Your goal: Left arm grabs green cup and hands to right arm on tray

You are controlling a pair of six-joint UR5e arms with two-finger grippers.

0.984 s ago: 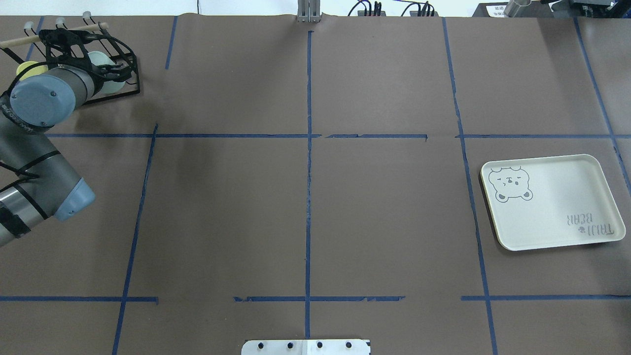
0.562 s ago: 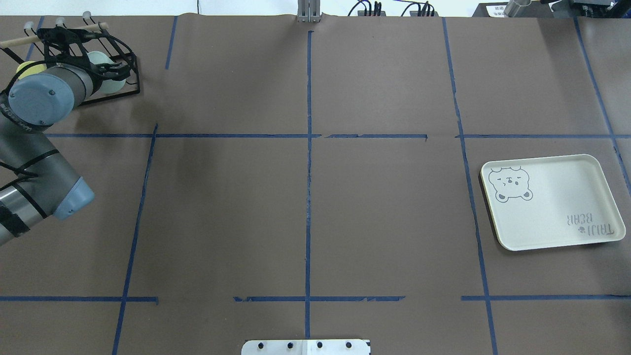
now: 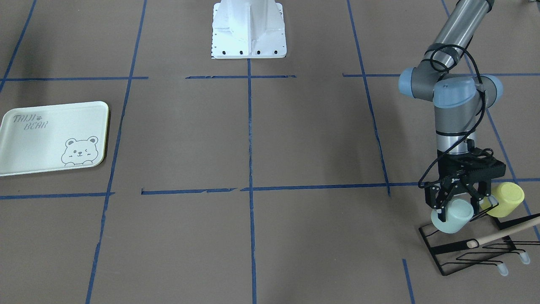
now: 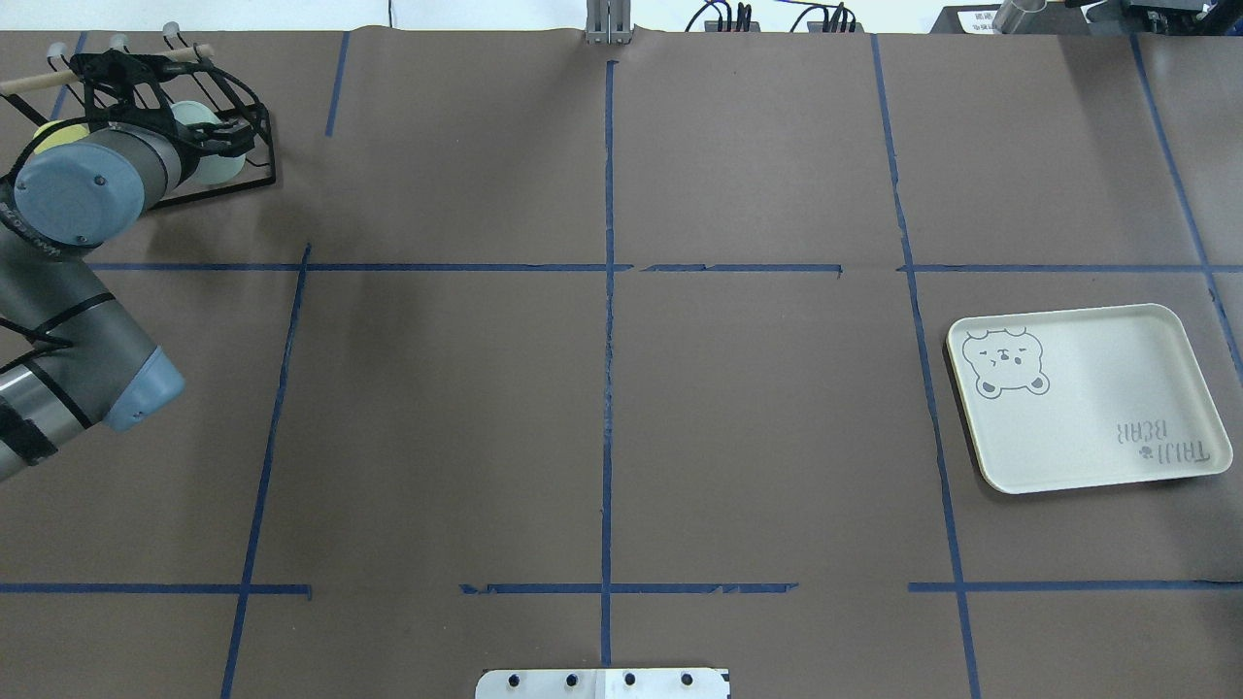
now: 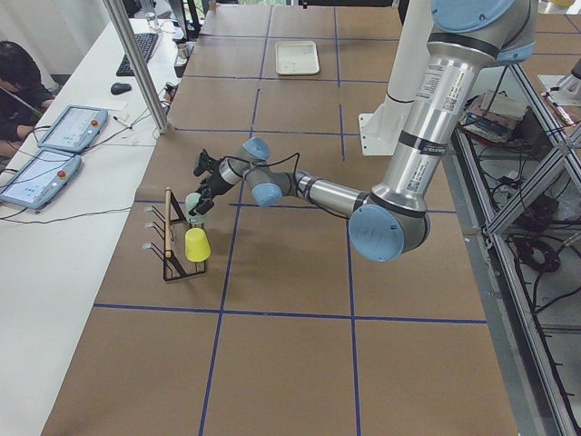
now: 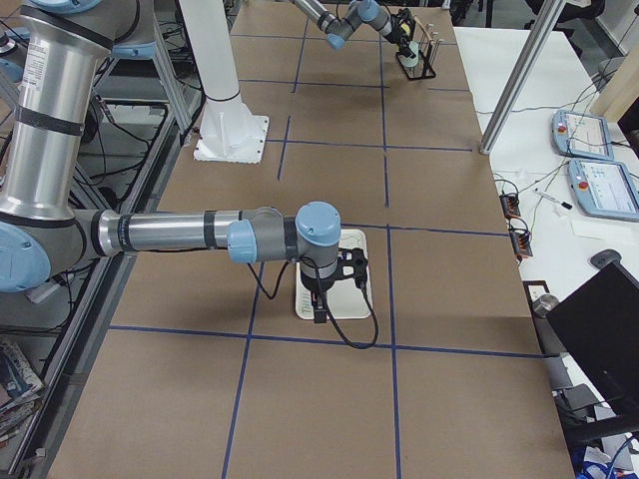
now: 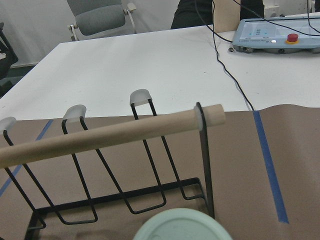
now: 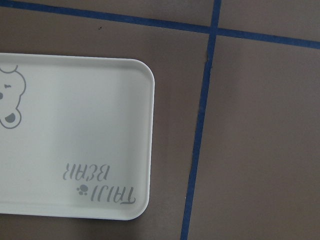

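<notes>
Cup first: the small pale mint-green plastic tumbler (image 3: 452, 217) is at the far left corner of my table, over the black wire rack (image 3: 462, 253). Its long axis is tilted, neither upright nor flat. One round end faces the left wrist camera, and I cannot tell whether that is mouth or base. The left gripper (image 3: 460, 204) has its black fingers (image 3: 440, 207) just starting to close on either side of it.

A yellow plastic cup (image 3: 506, 197) stands upside down just beside it, on the outer side. The rack's round wooden rod (image 3: 502, 234) crosses beyond both. My left arm is stretched out long and low, wrist bent toward the rack.

The flat cream-green rectangular tray (image 4: 1097, 388) with its bear drawing lies well apart on the right. The right gripper (image 6: 351, 267) hangs above it, and its fingers stand wide open.
</notes>
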